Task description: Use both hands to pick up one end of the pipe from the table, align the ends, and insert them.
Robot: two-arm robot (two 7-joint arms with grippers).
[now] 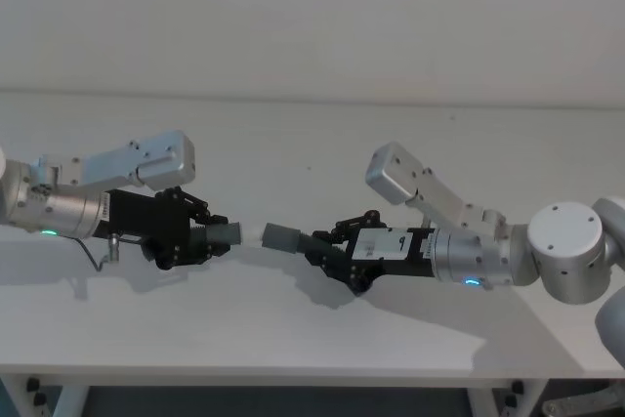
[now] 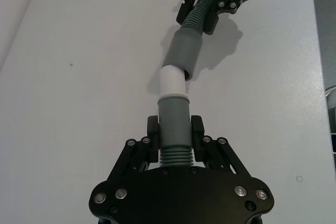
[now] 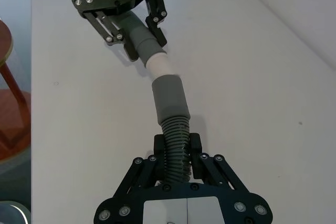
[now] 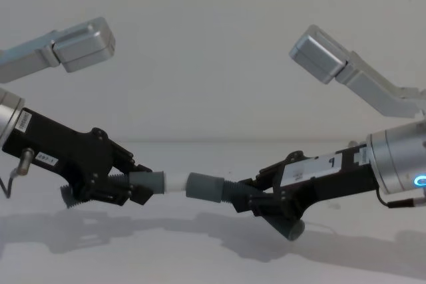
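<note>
the counter (image 1: 293,339) is bare apart from the two arms meeting over its middle, a little toward the near edge. both pipe pieces are already off the surface, so the pick-up looks done. the left gripper (image 2: 175,137) is pinching the white-tipped piece (image 2: 173,129) by its ribbed section, with the smooth grey sleeve and white tip (image 2: 172,81) pointing out toward the other arm. the right gripper (image 3: 177,150) is pinching the collared piece (image 3: 176,150) on its corrugated hose, the wide collar (image 3: 169,97) facing the left arm. in the wrist views the white tip sits right at the collar's mouth, perhaps just entering it, while the two pieces meet at a slight angle. what is left, i judge, is squaring the axes and pushing the tip home.
</note>
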